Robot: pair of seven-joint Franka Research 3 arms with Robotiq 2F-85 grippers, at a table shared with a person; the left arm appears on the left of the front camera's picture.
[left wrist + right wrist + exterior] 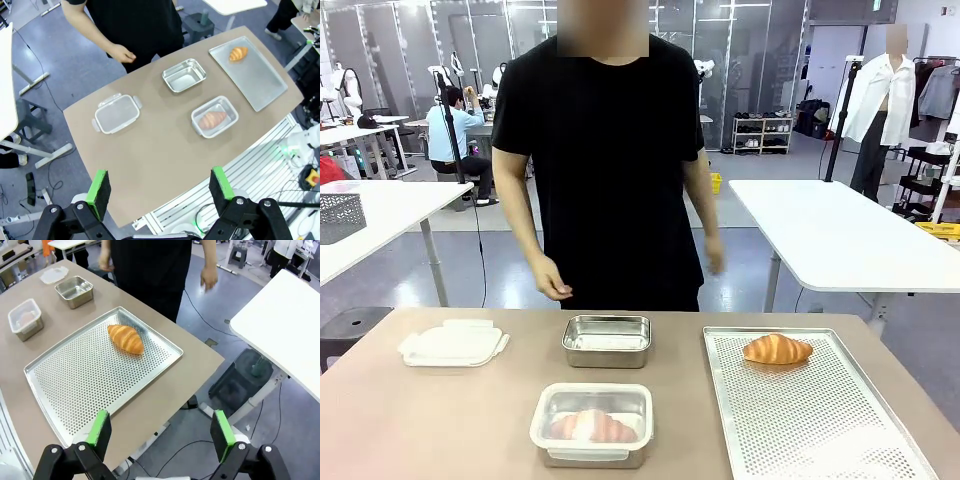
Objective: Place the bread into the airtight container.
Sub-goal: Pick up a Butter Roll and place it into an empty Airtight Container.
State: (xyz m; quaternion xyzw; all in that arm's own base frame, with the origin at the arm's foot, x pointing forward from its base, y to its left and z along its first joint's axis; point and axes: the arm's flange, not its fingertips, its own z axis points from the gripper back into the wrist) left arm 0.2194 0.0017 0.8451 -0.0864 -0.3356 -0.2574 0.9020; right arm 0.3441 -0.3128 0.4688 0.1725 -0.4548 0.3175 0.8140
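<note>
Showing bread (pixel 592 428) hazily through container lid (pixel 610 400); tray (pixel 820 420) near edge cropped.

Bread (pixel 778 349) on tray (pixel 800 425), right of container (pixel 607 356)

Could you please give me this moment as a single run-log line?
left gripper: open | right gripper: open | croissant: on tray | second croissant: in near container | far steel container: empty | spare lid: lying left

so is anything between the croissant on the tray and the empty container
Nothing visible does. Only the tray rim and bare table lie between the croissant and the empty container. The lid lies beyond it, and the lidded container sits nearer the robot, off that line.
</note>
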